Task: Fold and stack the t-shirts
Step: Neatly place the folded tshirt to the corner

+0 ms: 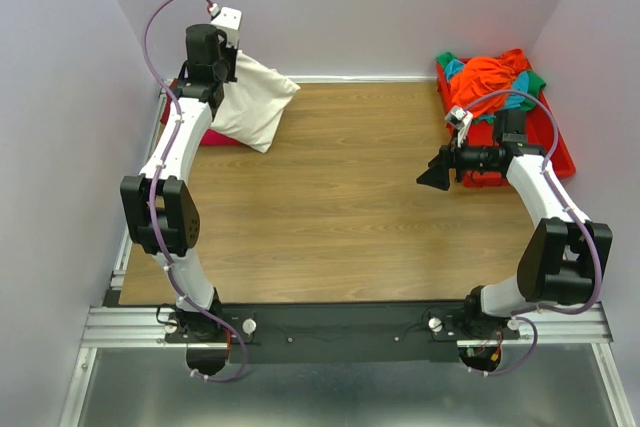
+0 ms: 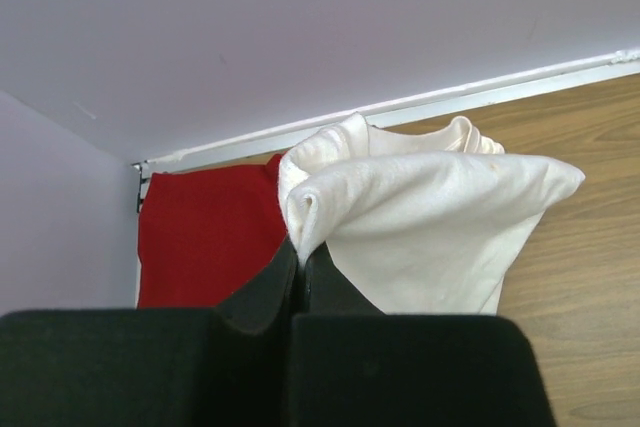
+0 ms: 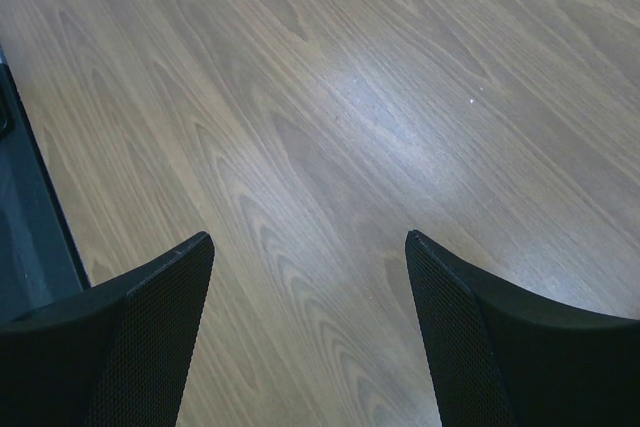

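Observation:
A folded cream-white t-shirt (image 1: pixel 255 99) hangs at the back left of the table, pinched by an edge in my left gripper (image 1: pixel 232 65), which is shut on it. In the left wrist view the cream-white t-shirt (image 2: pixel 430 227) droops from the closed gripper (image 2: pixel 301 247) over a dark red t-shirt (image 2: pixel 205 237), which lies flat by the wall. That dark red t-shirt (image 1: pixel 218 136) peeks out under the white one. My right gripper (image 1: pixel 436 173) hovers open over bare wood at the right; the gripper (image 3: pixel 310 247) holds nothing. Orange, teal and green t-shirts (image 1: pixel 490 75) lie heaped at the back right.
A red plastic tray (image 1: pixel 558 142) at the back right holds the heap of shirts. Walls close in the table on the left, back and right. The wooden tabletop (image 1: pixel 340 207) stretches between the two arms.

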Controlling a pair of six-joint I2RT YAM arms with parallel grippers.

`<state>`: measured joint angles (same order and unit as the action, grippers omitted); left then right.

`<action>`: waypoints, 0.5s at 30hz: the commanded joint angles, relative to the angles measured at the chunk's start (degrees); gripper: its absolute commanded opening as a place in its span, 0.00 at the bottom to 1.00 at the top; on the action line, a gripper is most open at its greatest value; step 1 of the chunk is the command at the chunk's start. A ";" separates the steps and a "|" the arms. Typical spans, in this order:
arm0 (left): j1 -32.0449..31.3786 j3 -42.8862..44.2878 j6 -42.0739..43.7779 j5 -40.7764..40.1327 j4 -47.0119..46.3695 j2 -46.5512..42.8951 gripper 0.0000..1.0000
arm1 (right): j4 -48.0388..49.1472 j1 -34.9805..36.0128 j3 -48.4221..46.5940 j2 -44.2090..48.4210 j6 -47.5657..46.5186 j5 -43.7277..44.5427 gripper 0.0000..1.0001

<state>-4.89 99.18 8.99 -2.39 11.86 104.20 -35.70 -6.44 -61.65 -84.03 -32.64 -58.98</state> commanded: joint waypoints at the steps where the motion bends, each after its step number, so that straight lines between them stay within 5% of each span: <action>1: 0.05 4.00 1.46 -2.35 -1.84 0.12 0.00 | -0.86 -0.42 -1.11 -0.96 -0.84 -0.08 0.84; 15: 0.23 7.87 1.64 -2.97 -1.05 -2.25 0.00 | -0.95 -0.33 -1.19 -1.31 -1.02 0.18 0.84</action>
<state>-4.89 103.85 9.93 -3.86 12.99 104.22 -35.73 -6.44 -61.65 -84.68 -32.69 -58.98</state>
